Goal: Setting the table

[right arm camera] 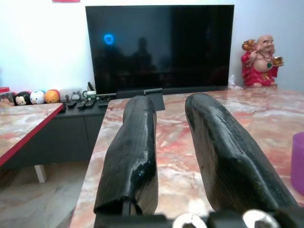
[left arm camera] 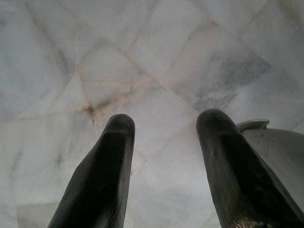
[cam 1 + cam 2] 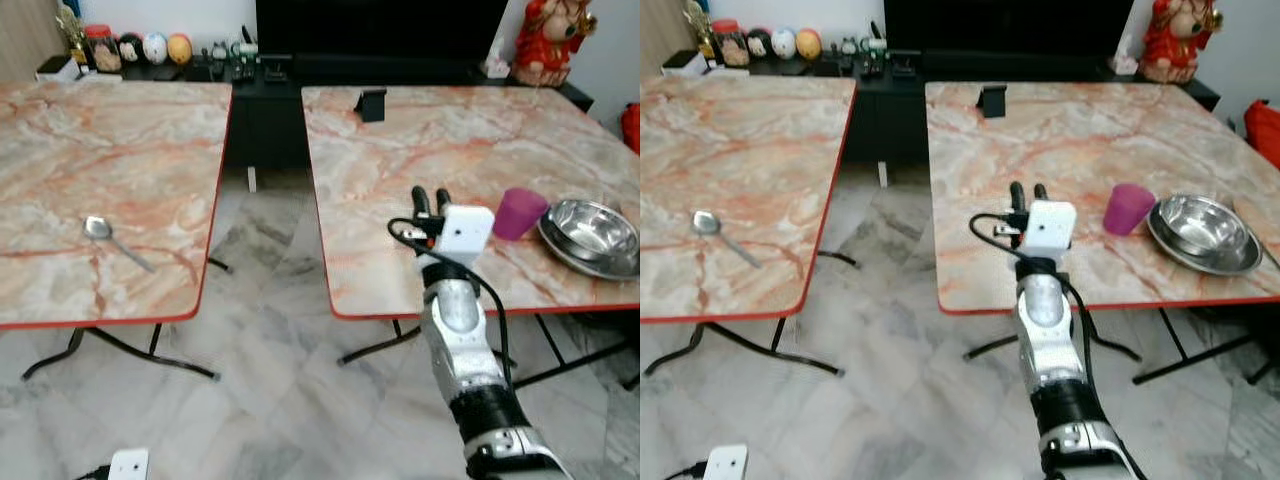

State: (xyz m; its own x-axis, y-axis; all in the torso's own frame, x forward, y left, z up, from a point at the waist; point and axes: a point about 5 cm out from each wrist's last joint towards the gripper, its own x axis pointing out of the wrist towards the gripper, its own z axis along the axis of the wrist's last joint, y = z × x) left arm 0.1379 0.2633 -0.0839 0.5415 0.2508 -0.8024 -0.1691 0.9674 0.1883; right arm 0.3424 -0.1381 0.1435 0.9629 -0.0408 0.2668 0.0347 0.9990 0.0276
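A metal spoon lies alone on the left marble table. On the right marble table, near its front right corner, a purple cup stands beside a steel bowl. My right gripper reaches over the right table's front part, left of the cup and apart from it. It is open, with nothing between its black fingers. My left gripper hangs low over the marble floor, open and empty.
A floor gap runs between the two red-edged tables. A small black stand sits at the right table's far edge. Behind are a black TV, a low cabinet with toys and a red figurine.
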